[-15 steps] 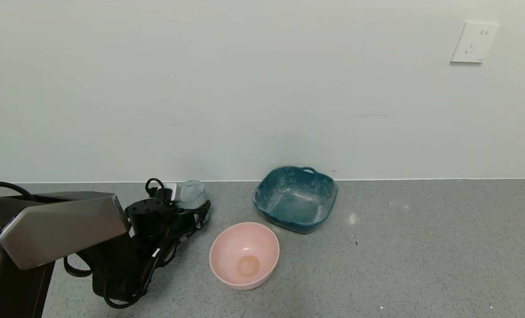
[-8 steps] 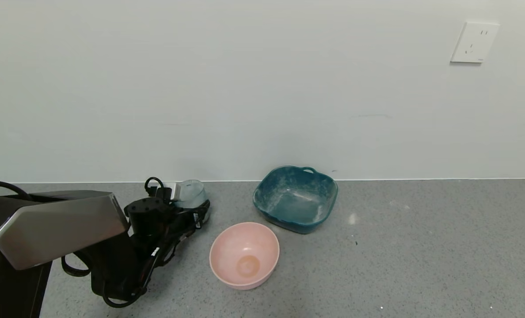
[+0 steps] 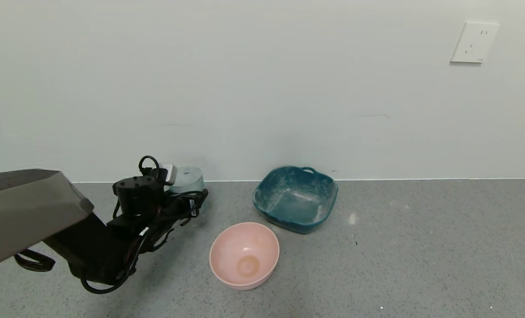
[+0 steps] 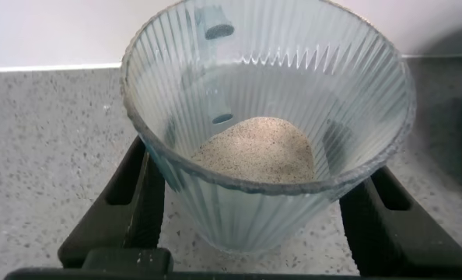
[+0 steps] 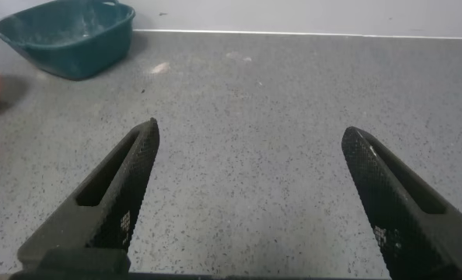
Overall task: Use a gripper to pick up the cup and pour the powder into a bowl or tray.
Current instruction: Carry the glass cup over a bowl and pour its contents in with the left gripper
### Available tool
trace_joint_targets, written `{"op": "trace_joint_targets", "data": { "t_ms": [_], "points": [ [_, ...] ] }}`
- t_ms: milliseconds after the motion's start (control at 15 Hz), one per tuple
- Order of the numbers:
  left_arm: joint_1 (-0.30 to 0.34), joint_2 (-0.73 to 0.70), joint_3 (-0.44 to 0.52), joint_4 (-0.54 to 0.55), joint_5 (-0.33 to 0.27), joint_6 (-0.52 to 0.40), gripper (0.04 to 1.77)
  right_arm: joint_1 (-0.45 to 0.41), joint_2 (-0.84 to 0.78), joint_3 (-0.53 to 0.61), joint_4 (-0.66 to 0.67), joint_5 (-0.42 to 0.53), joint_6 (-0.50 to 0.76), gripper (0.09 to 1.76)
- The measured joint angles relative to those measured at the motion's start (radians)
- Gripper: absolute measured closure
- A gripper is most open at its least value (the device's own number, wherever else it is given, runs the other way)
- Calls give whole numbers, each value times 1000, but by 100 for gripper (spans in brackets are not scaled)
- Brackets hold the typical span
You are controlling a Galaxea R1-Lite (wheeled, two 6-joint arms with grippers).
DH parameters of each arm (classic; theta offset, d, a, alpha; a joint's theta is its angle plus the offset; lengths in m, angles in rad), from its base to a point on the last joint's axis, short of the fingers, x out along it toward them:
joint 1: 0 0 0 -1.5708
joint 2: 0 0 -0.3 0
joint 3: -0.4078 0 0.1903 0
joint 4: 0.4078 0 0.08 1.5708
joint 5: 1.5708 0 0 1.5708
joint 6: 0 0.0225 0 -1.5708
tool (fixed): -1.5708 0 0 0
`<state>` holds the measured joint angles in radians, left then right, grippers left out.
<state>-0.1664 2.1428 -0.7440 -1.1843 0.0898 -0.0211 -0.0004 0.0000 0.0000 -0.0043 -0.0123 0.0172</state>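
Fingers (image 4: pixel 138 202) of the left gripper (image 3: pixel 187 201) are clamped on either side of the ribbed cup (image 3: pixel 186 182), held near the wall at the left of the grey bench (image 3: pixel 421 247). To its right sits a dark teal dish (image 3: pixel 295 198) with handles, dusted pale inside, and nearer the robot a pink bowl (image 3: pixel 244 255). Whitish powder (image 4: pixel 254 152) lies heaped in the cup's bottom. Right gripper (image 5: pixel 250 194) hovers over bare bench, its fingers wide apart.
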Motion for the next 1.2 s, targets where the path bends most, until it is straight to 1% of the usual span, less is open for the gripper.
{"op": "trace_joint_targets", "data": {
  "t_ms": [133,267,467,667,867,1000,1067,1200],
  "points": [
    [-16,-79,-30,110,0,38,52,0,0,0,0,0,0,14],
    [-37,-140,-55,186,0,96,52,0,0,0,0,0,0,14],
    [-56,-207,-71,236,0,229,52,0,0,0,0,0,0,14],
    [-76,-262,-74,279,-1,320,52,0,0,0,0,0,0,14],
    [-96,-324,-72,401,-7,419,52,0,0,0,0,0,-1,14],
    [-119,-358,-66,454,-1,465,52,0,0,0,0,0,0,14],
    [-133,-374,-62,484,21,503,52,0,0,0,0,0,0,14],
    [-159,-394,-54,504,99,566,52,0,0,0,0,0,0,14]
  ]
}}
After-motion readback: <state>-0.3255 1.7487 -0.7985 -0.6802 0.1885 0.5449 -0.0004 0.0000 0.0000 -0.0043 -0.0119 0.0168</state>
